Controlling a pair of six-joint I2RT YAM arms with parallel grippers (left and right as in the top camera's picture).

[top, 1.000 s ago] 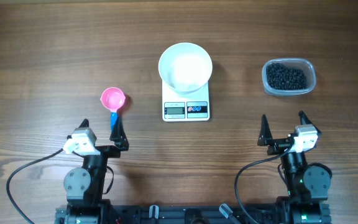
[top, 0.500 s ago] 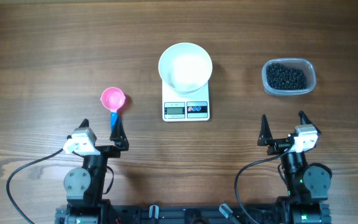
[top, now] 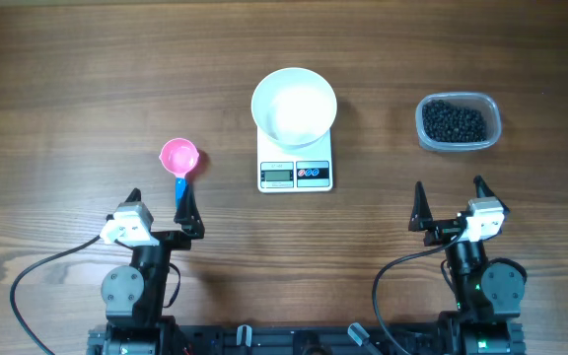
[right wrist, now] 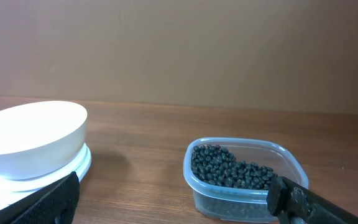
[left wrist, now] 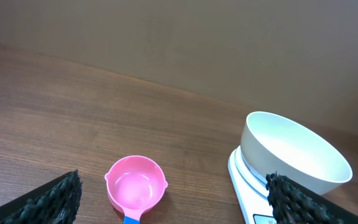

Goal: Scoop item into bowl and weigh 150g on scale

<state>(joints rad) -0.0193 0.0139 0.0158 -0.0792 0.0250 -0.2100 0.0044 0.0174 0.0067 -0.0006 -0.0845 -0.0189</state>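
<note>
Comparing the overhead views across the last second shows no change: neither arm has moved and every object lies where it was. By judgement, the task has not yet begun and the first reach is still outstanding.

The bench [top: 67, 79] carries all items. The left end effector [top: 161, 202] and the right end effector [top: 450, 197] sit at the near edge, both with jaws wide apart and holding nothing.

The scale [top: 295, 175] stands at bench centre, display facing the arms. The bowl [top: 294, 106] rests on its platform and appears empty.

The clear tub [top: 498, 123] stands well to the right of the scale, ahead of the right end effector. The item [top: 454, 122] is a dark heap of beads, all still inside this tub.

The pink scoop [top: 178, 157] lies left of the scale. Its blue handle points back toward the left end effector and ends close beside one finger; contact cannot be determined.

Probable first step: grasp the scoop handle.
</note>
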